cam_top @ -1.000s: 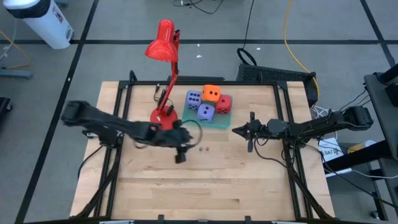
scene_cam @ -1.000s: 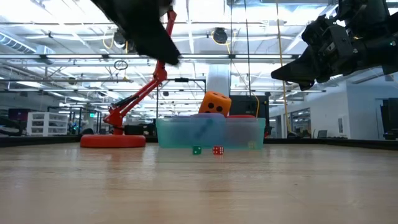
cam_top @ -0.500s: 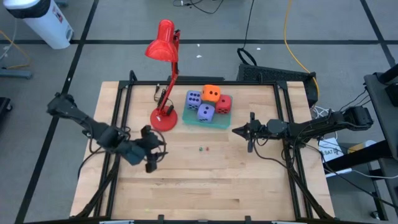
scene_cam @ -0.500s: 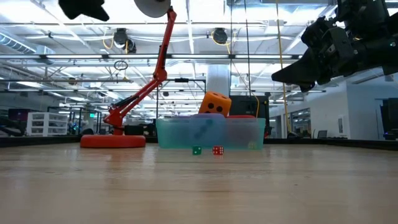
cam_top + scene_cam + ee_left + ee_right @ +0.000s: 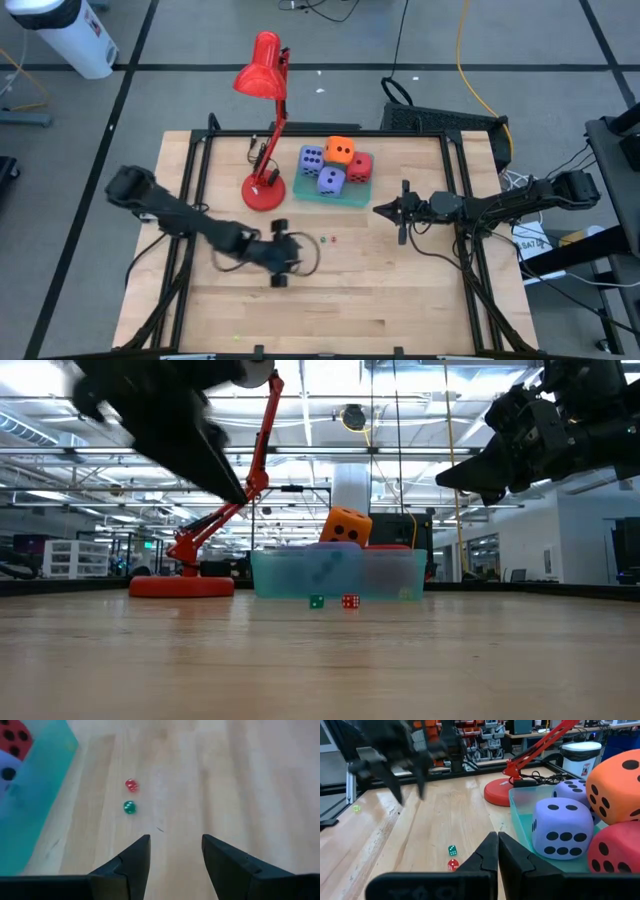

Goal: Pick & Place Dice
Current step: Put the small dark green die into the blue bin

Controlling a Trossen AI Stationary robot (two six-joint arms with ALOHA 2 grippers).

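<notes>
— Swinging back in from the table's left edge, the left gripper (image 5: 279, 262) now hangs over the wooden table (image 5: 380, 300) just left of the two tiny dice; half a second ago it was farther left.

— Is it holding anything?

— No. Its fingers (image 5: 135, 857) stand apart with nothing between them, aimed at the small green die (image 5: 129, 808) and the small red die (image 5: 131, 785) lying side by side on the bare wood.

— And the big dice?

— All four sit in the flat teal tray (image 5: 345, 197), unmoved: the orange foam die (image 5: 340, 152) on top, the two purple-blue dice (image 5: 311, 158) (image 5: 331, 181) and the red foam die (image 5: 360, 167) beside them.

— The right arm?

— Unchanged. The right gripper (image 5: 402, 212) waits right of the tray, fingers pressed together on nothing. A red desk lamp (image 5: 264, 120) stands left of the tray.
</notes>
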